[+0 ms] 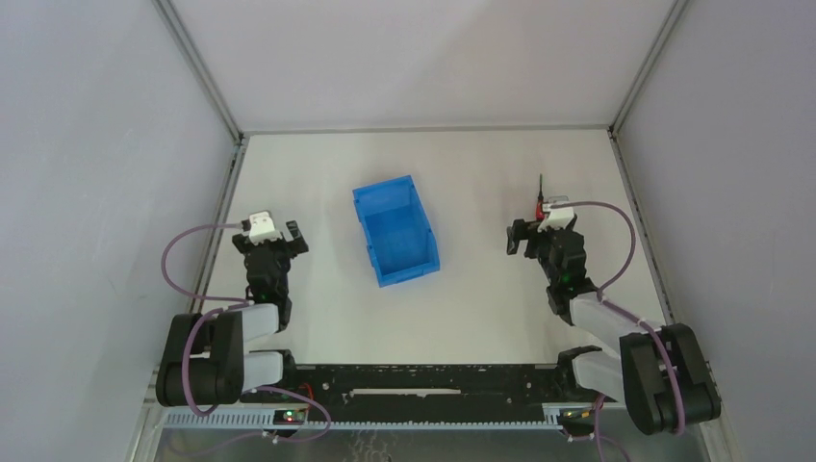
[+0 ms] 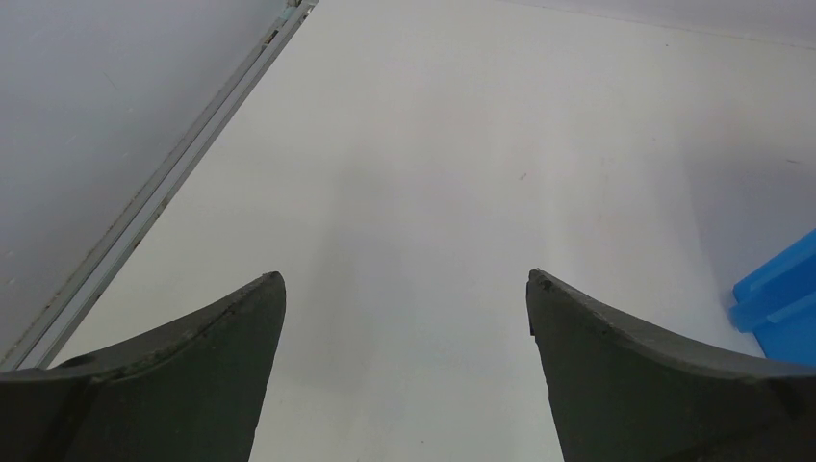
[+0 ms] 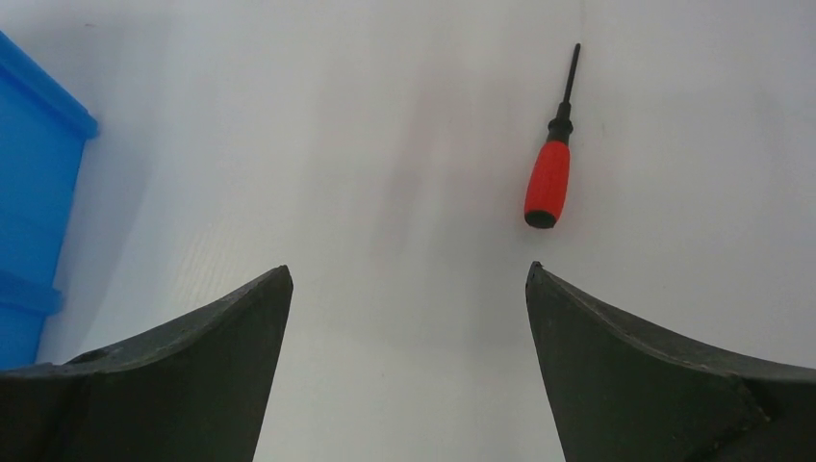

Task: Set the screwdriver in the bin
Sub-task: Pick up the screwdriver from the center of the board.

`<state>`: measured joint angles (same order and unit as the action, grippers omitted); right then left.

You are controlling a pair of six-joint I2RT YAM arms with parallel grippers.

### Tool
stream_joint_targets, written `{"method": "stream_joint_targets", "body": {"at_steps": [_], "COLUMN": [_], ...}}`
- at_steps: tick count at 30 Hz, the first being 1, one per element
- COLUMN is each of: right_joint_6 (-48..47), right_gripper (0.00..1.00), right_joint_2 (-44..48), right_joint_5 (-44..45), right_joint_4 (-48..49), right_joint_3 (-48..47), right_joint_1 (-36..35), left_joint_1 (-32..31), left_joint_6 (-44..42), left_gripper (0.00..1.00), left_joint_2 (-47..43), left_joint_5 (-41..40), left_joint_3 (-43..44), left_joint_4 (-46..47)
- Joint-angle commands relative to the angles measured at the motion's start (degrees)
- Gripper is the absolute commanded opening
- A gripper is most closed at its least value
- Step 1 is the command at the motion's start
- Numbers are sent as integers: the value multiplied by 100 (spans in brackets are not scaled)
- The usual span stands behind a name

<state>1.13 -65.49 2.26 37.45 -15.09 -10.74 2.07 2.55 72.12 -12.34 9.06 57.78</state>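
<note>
The screwdriver [image 3: 548, 178], with a red handle and a thin black shaft, lies on the white table ahead of my right gripper [image 3: 409, 274] and a little to its right, shaft pointing away. That gripper is open and empty, short of the handle. In the top view the screwdriver [image 1: 540, 200] shows just beyond the right gripper [image 1: 542, 229]. The blue bin [image 1: 396, 231] stands in the middle of the table between the arms, with nothing in it. Its edge shows in the right wrist view [image 3: 34, 192] and in the left wrist view [image 2: 784, 298]. My left gripper [image 2: 406, 277] is open and empty over bare table, left of the bin [image 1: 271, 236].
Grey enclosure walls with metal corner rails stand around the table; the left rail [image 2: 164, 183] runs close beside my left gripper. The right wall is near the screwdriver. White table surface [image 1: 462, 318] lies between the bin and the arm bases.
</note>
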Motion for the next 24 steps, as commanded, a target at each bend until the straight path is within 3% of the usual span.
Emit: {"method": "stream_joint_targets", "body": {"at_steps": [1, 10, 16, 21, 24], "right_joint_6": [-104, 286, 380, 383, 762], "right_gripper": [100, 100, 100, 100, 100], "right_joint_2": [230, 1331, 1622, 1718, 1848], "right_joint_5": [229, 194, -159, -492, -63], "right_joint_4": [-978, -3188, -4721, -5399, -5654], "right_joint_3": [-673, -1941, -3285, -4246, -4642], "right_joint_1": [-138, -192, -125, -91, -94], "left_joint_1": [31, 31, 28, 31, 28], "left_joint_6": [-114, -114, -114, -118, -114], "left_gripper": [100, 100, 100, 100, 100], "left_joint_2": [-15, -13, -14, -18, -15], "left_joint_5": [-72, -72, -73, -68, -73], "left_joint_3": [219, 220, 225, 222, 219], "left_joint_4": [199, 196, 198, 197, 197]}}
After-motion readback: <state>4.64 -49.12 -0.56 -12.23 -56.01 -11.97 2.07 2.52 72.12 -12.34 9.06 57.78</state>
